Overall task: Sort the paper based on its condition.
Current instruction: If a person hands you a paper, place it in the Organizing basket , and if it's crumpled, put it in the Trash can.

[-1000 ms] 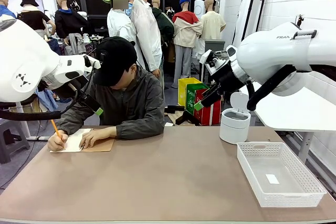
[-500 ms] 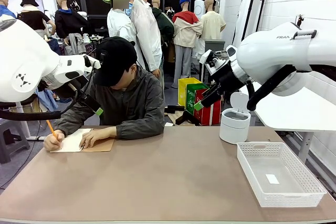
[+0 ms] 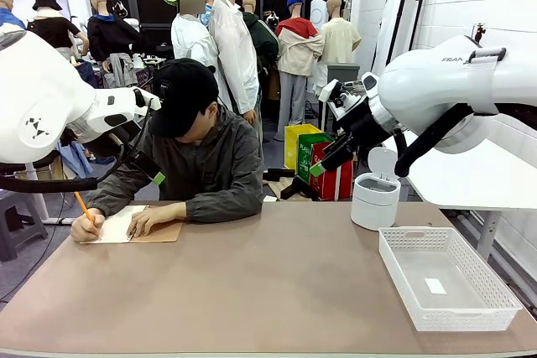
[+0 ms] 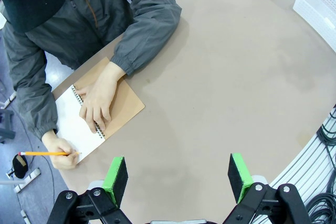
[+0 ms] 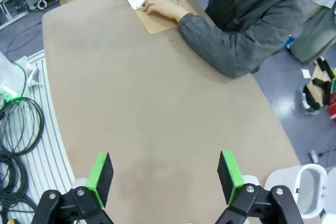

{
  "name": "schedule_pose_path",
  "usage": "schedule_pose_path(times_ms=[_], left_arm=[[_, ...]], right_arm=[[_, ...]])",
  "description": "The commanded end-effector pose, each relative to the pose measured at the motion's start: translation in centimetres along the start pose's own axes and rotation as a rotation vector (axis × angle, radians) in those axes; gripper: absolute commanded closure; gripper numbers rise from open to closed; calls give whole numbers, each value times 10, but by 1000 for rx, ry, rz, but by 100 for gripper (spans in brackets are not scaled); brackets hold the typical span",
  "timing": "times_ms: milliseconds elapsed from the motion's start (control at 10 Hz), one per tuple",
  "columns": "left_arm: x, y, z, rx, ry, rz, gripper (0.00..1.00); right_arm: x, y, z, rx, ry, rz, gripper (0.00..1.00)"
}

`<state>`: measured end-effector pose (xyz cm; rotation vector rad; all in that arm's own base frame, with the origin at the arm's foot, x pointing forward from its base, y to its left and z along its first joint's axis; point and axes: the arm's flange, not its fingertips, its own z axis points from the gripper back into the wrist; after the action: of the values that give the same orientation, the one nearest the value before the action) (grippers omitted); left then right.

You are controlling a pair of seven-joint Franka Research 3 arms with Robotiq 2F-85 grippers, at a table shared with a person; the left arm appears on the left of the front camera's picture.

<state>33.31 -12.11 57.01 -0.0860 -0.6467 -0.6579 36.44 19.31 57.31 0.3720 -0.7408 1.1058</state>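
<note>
Paper is found at the far left corner of the tabletop, laid on the opened notebook. It is pinned there by the person's writing hand, which holds a pencil, and by the other hand. The left gripper is held high above the left side of the tabletop, jaws spread wide and nothing between them. The right gripper is likewise raised over the right side, jaws fully apart and empty. A white lidded bin stands at the far right edge, and a white basket holding a small tag sits at the near right corner. The step in hand is judged to be waiting, as the sheet is not yet released. Both grippers are best kept raised and clear until the hands are withdrawn. The sheet's condition should then be read before a destination is chosen, and the sheet taken by a free edge so that it is not creased.
</note>
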Motion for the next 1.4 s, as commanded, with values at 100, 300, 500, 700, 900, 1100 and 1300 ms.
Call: schedule_pose_path(times_ms=[100, 300, 500, 700, 900, 1100, 1300], left_arm=[[0, 1, 0, 1, 2, 0, 0], [0, 1, 0, 1, 2, 0, 0], [0, 1, 0, 1, 2, 0, 0], [0, 1, 0, 1, 2, 0, 0], [0, 1, 0, 1, 2, 0, 0], [0, 1, 0, 1, 2, 0, 0], [0, 1, 0, 1, 2, 0, 0]], right_arm=[[1, 0, 0, -2, 2, -1, 0], [1, 0, 0, -2, 2, -1, 0], [1, 0, 0, -2, 2, -1, 0], [1, 0, 0, -2, 2, -1, 0], [1, 0, 0, -2, 2, -1, 0], [1, 0, 0, -2, 2, -1, 0], [1, 0, 0, -2, 2, -1, 0]])
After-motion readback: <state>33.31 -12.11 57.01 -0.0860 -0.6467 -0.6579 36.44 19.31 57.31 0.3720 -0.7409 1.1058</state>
